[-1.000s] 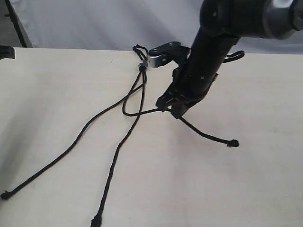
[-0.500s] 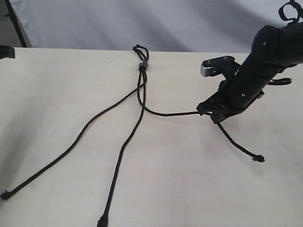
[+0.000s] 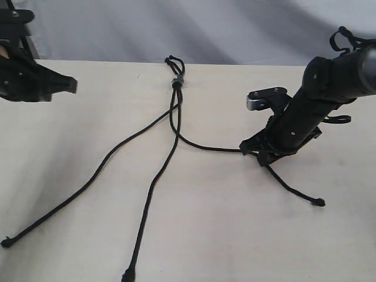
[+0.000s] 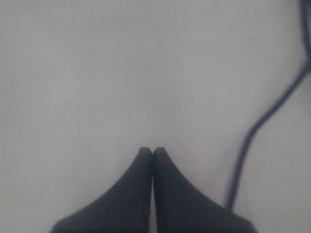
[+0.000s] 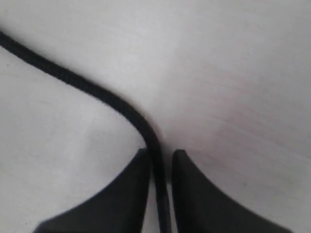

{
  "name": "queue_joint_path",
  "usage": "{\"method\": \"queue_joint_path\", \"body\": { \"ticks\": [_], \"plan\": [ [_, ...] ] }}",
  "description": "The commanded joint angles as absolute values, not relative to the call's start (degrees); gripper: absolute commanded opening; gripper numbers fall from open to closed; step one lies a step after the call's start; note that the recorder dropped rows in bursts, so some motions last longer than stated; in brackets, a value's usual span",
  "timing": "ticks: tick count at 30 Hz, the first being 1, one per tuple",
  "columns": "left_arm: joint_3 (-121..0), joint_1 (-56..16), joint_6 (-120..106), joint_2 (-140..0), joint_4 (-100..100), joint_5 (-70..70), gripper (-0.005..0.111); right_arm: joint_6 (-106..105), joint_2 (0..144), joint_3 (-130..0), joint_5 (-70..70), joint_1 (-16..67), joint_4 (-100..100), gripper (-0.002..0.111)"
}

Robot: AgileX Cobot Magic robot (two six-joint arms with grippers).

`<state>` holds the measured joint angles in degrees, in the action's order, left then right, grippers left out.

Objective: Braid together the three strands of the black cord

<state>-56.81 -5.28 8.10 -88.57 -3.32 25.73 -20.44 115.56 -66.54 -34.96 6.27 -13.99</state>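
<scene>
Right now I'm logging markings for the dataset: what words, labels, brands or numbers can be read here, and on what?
None can be read. The black cord, the table, the right arm, the left fingers and the right fingers show no legible text in any view.

Soft, even light covers the pale table (image 3: 223, 235), shadows stay faint, and both wrist views are blurred, leaving the close strand (image 5: 97, 92) fuzzy-edged.
</scene>
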Motion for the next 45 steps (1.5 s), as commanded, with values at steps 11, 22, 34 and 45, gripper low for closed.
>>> {"method": "queue_joint_path", "body": {
  "ticks": [11,22,34,45],
  "plan": [
    [-56.45,-30.21,7.67,-90.4,-0.81,27.91,0.014,-19.29,115.97,-66.57,-36.56,5.79,-13.67,0.067],
    [-56.45,-33.42,7.67,-102.88,-0.81,28.56,0.049,-19.29,115.97,-66.57,-36.79,5.79,-13.67,0.067],
    [-56.45,-33.54,7.67,-110.2,-0.64,28.13,0.049,-19.72,115.97,-66.57,-36.56,5.79,-13.67,0.067],
    [-56.45,-34.34,5.92,-111.98,-0.85,30.23,0.001,-19.71,115.97,-66.57,-36.41,5.79,-13.67,0.067]
  ]
}}
